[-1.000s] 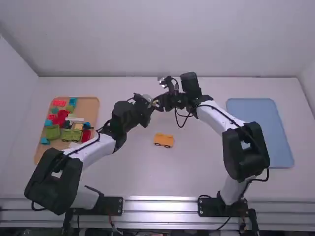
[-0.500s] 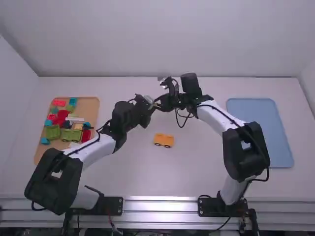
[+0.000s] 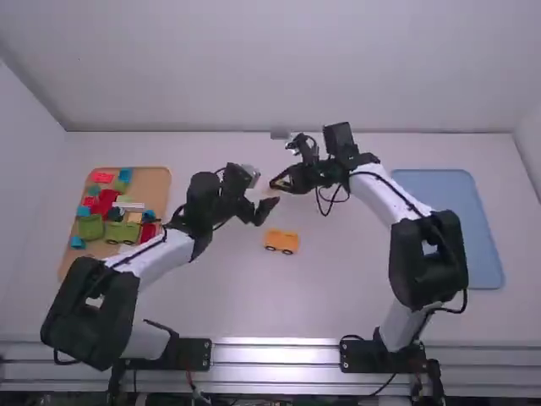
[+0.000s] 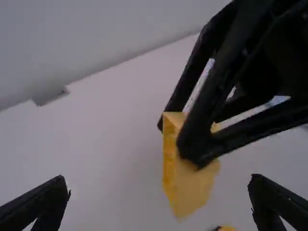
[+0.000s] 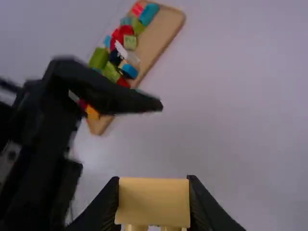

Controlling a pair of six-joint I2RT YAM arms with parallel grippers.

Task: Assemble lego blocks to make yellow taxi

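In the left wrist view, the right gripper [image 3: 276, 182] hides part of the yellow block [image 4: 192, 185], and the bottom edge cuts off an orange piece [image 4: 227, 228]. In the right wrist view, the left gripper [image 3: 265, 192] is blurred, partly covering the wooden tray [image 5: 166, 36], whose small blocks blur too.

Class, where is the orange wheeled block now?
In the high view, the block stands mid-table, nearer the camera than the left gripper, between wooden tray (left) and blue tray (right).
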